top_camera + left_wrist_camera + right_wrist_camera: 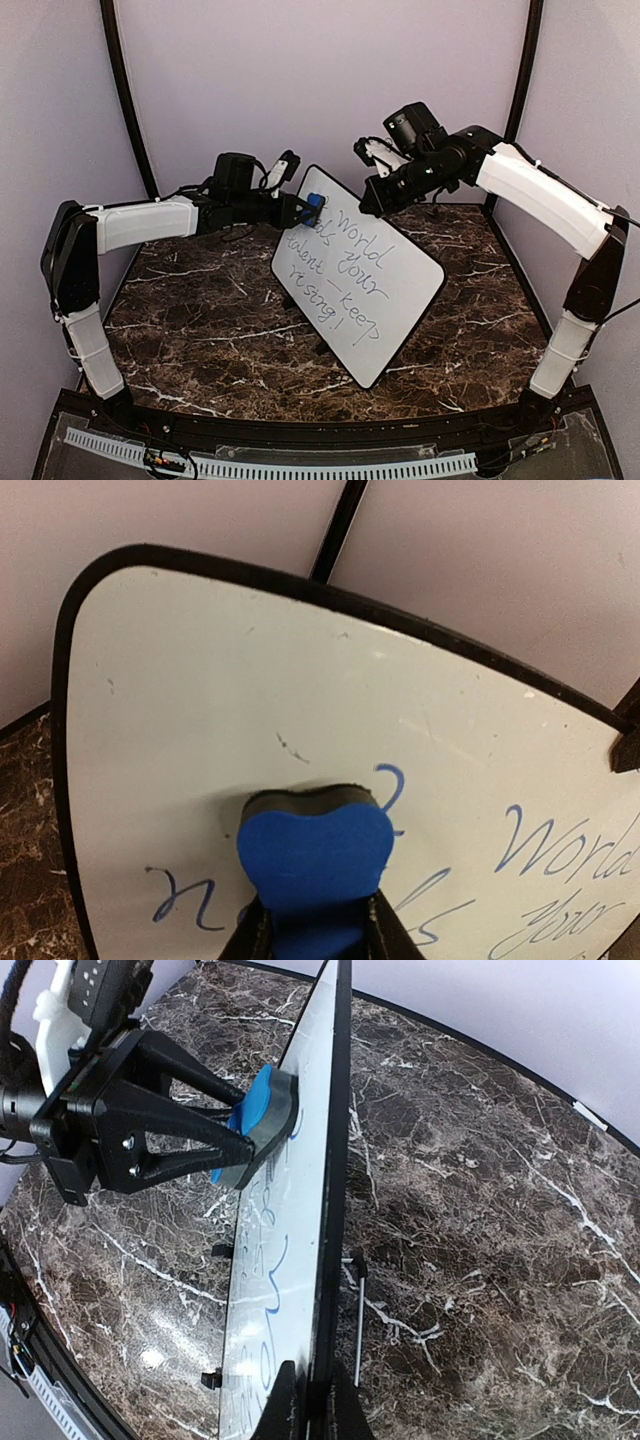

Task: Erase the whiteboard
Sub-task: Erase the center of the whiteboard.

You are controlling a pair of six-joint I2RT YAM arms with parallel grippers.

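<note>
Wiping is the step in hand, and it looks barely begun: most of the handwriting (345,268) is on the board. The whiteboard (385,300) stands on its long edge near the middle of the table (190,320), leaning back, with one end toward the far edge and the other toward the near edge.

The right gripper (310,1400) has its jaws pinched on the board's upper edge and braces it. The left gripper (303,209) has its jaws clamped on the blue eraser (313,865). The eraser's dark felt face lies against the writing surface near the far upper corner, over the first words.

Recommended procedure:
1. Hold the felt face square to the surface; a tilted block wipes only a narrow stripe.
2. Press no harder than the right-hand brace can resist. The board probably tips or slides easily.
3. Stroke along the lines of writing, from the far end toward the near end, in overlapping passes, working downward.
4. Route each pass clear of the right gripper.
</note>
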